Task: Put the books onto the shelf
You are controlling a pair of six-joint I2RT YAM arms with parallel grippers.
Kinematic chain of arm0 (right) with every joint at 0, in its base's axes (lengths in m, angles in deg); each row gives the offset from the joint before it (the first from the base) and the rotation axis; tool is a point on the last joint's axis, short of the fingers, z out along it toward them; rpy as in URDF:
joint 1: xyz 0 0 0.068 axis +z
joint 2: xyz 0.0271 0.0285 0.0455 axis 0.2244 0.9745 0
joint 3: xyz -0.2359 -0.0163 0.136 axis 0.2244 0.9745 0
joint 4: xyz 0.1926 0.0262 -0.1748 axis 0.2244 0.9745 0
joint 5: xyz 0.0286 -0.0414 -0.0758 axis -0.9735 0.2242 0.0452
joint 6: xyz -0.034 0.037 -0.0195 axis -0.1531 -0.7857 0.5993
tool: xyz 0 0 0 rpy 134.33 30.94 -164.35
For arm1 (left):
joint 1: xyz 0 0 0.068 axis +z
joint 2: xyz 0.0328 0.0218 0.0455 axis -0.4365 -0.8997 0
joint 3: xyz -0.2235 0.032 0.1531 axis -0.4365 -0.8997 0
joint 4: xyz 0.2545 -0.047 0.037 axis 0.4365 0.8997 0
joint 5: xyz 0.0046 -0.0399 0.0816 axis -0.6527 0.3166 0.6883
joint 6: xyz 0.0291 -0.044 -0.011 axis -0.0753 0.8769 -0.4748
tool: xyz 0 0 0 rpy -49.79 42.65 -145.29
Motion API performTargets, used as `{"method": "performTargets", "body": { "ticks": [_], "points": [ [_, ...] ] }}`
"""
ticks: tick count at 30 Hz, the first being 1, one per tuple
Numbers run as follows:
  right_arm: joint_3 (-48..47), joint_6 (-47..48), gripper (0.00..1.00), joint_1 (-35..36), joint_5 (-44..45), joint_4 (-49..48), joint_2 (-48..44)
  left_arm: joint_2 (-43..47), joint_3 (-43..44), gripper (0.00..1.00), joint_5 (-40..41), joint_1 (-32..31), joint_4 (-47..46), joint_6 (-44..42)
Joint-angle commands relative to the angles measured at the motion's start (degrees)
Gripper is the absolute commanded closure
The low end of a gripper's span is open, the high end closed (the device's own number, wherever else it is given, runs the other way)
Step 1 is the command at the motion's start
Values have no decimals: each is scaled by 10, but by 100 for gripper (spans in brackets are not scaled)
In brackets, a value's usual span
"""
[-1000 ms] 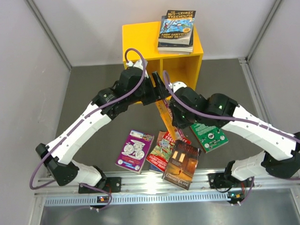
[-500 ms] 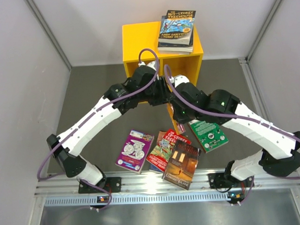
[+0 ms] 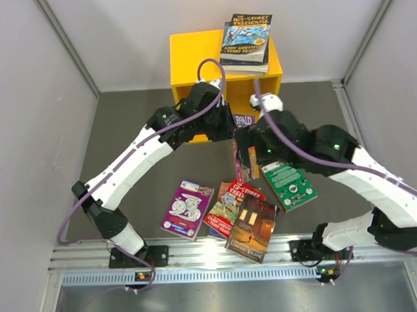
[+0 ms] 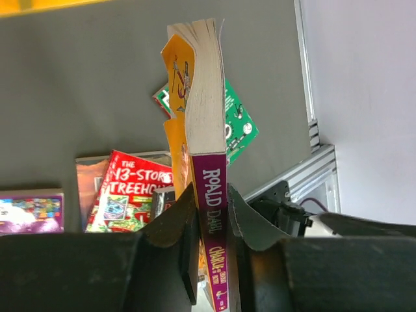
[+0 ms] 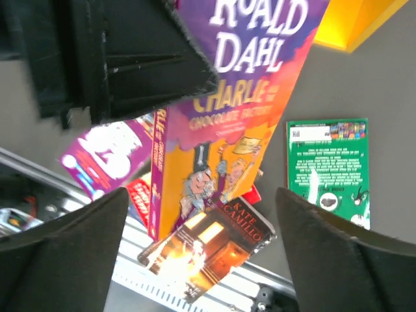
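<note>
An orange and purple Roald Dahl book (image 4: 205, 97) hangs spine-up in front of the yellow shelf (image 3: 195, 57). My left gripper (image 4: 211, 208) is shut on its purple spine, and in the top view this gripper (image 3: 229, 124) sits just below the shelf's openings. My right gripper (image 5: 203, 195) is open wide beside the same book (image 5: 227, 130), its fingers (image 5: 344, 260) clear of it. Two books (image 3: 245, 42) lie stacked on the shelf top. On the table lie a purple book (image 3: 188, 209), a red one (image 3: 227, 207), a dark brown one (image 3: 252, 226) and a green one (image 3: 290, 185).
Grey walls close in the table on the left, right and back. A metal rail (image 3: 219, 255) with both arm bases runs along the near edge. The loose books cluster just in front of that rail, under the two arms.
My left gripper has closed on the Roald Dahl book's spine. My right gripper has opened and let the book go. My right gripper has moved slightly toward the shelf.
</note>
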Motion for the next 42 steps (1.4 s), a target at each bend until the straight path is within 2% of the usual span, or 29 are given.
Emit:
{"method": "performTargets", "body": {
  "ticks": [1, 2, 6, 13, 18, 22, 24, 28, 33, 38, 40, 42],
  "points": [
    [-58, 10, 5, -13, 34, -34, -68, 1, 83, 100, -18, 14, 20, -49],
    [-60, 14, 3, -17, 18, -58, -93, -1, 97, 100, -30, 22, 20, -53],
    [-45, 24, 0, -28, 5, -121, -152, -5, 152, 100, -161, 52, -9, -56],
    [7, 36, 0, -38, 21, -193, -206, 9, 167, 100, -339, 84, -109, -4],
    [11, 52, 0, -56, 14, -216, -189, 18, 171, 100, -413, 84, -159, 15],
    [27, 19, 0, -118, -6, -203, -173, 29, 172, 100, -450, 90, -197, 38],
    [47, -6, 0, -171, -44, -200, -176, 42, 168, 100, -465, 96, -212, 55],
    [97, -36, 0, -229, -165, -248, -201, 76, 138, 100, -483, 117, -268, 79],
    [179, -99, 0, -238, -271, -321, -225, 127, 81, 100, -494, 160, -310, 121],
    [300, -229, 0, -239, -434, -554, -274, 164, 25, 100, -512, 196, -366, 164],
    [344, -265, 0, -238, -457, -636, -286, 167, 22, 100, -513, 199, -371, 171],
    [365, -294, 0, -238, -476, -667, -290, 173, 23, 100, -513, 200, -373, 175]
  ]
}}
